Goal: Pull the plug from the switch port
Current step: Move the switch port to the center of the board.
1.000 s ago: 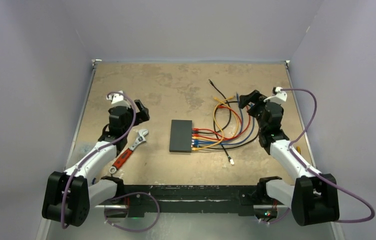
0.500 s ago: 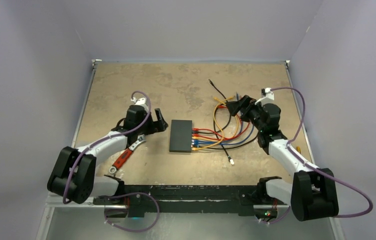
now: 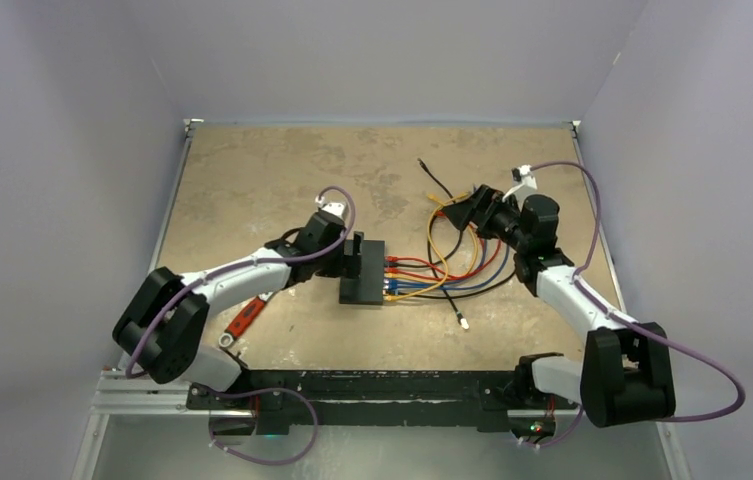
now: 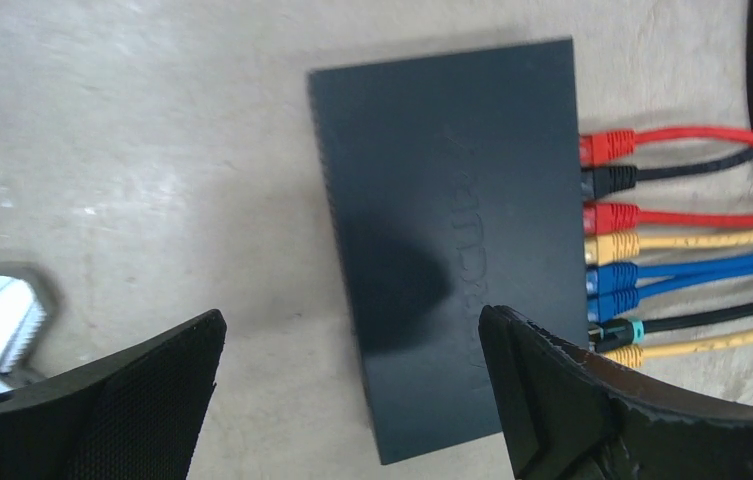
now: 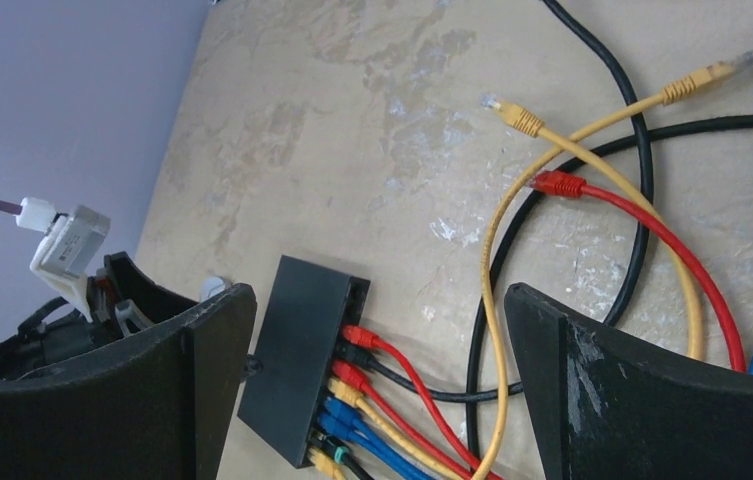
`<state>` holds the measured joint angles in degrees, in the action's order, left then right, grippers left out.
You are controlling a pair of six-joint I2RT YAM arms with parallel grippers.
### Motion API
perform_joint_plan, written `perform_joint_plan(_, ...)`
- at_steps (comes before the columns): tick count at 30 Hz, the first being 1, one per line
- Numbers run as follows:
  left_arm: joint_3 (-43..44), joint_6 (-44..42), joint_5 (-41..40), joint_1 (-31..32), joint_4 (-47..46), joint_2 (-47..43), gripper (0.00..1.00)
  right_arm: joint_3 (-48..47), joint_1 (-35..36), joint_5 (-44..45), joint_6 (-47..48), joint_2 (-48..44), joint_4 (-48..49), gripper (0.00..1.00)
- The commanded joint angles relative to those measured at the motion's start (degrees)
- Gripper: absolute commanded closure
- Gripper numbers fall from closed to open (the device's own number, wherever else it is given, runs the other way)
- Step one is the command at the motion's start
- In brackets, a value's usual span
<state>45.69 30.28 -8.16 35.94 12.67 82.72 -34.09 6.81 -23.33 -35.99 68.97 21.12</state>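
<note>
Top external view: the flat matte black rectangular switch [image 3: 366, 287] lies near the middle of the mottled tan table [image 3: 272, 170], its socket edge turned toward the right arm. A row of plugs [image 3: 390, 279] sits in those sockets, and their red, black, yellow and blue cables [image 3: 457, 262] loop across the table to the right. The left gripper [image 3: 356, 252] hangs over the far part of the switch, jaws spread wide, grasping nothing. The right gripper [image 3: 466, 211] hovers above the cable loops, apart from the switch, likewise spread and empty. A red-handled adjustable wrench [image 3: 245, 318] lies on the table beside the left arm.

Left wrist view: the switch [image 4: 432, 230] is seen through the gap between the black padded fingers [image 4: 102, 410]. Whether they touch it cannot be told. From the top, the seated plugs [image 4: 607, 217] read red, black, red, yellow, blue, blue, teal-tipped black, yellow.

Right wrist view: four loose cable ends [image 5: 555, 183], two yellow, one red and one blue, rest on the table beyond the switch [image 5: 297, 355].
</note>
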Motion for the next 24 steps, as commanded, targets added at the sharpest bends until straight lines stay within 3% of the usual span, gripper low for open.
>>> perform_joint_plan(1,4.9,2.1,-3.1,5.1,2.2,3.1,0.01,-0.1,0.4,-4.1,0.8,0.3,1.8,0.01)
perform_joint_plan(13,16.3,9.0,-22.0,17.8,13.6,16.6,0.01,-3.6,1.5,-9.6,8.6,6.2,-1.3,0.01)
perform_joint_plan(19,16.5,9.3,-19.6,18.1,11.7,18.0,0.01,-5.2,2.6,-12.0,10.1,11.3,0.0,0.01)
perform_joint_plan(24,16.8,9.9,-23.0,18.1,14.0,18.6,0.03,-8.7,4.7,-12.3,11.9,16.3,-0.3,0.01)
